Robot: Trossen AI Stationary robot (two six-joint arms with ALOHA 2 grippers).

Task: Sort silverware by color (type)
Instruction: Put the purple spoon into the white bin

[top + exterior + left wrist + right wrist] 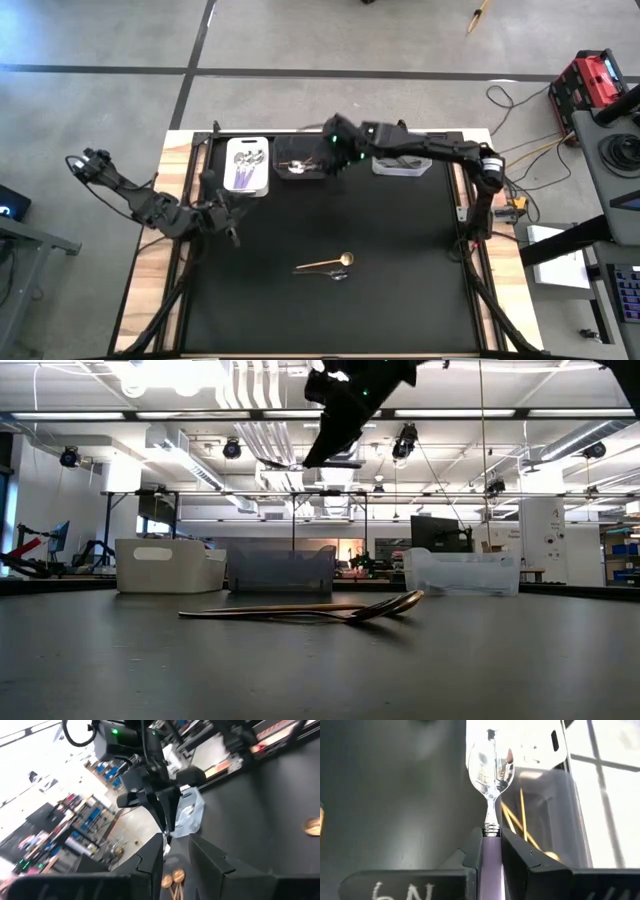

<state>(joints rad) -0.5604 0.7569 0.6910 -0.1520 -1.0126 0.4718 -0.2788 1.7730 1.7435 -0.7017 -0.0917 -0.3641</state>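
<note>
My right gripper [330,150] hangs high over the far middle of the table, above the dark bin [298,158], shut on a silver spoon with a lilac handle [491,785]. Gold utensils [522,827] lie in that dark bin. Lilac-handled silverware [245,168] lies in the white bin [262,140] to its left. A gold spoon [325,263] and a dark one [338,275] lie flat on the black mat near the middle. My left gripper [228,218] waits at the table's left, fingers slightly apart [176,852], nothing between them. My right gripper pinches the spoon's lilac handle [491,851] between its two fingers, just behind the metal collar. The fingers lie along the handle and slant down from the table's right. The silver bowl [491,762] sticks out past the fingertips, and the spoon is lifted clear of bins and table.
A clear bin [400,162] stands at the far right of the row of three bins along the far edge. The black mat [400,290] around the two loose spoons is free. A wooden border [150,260] frames the mat.
</note>
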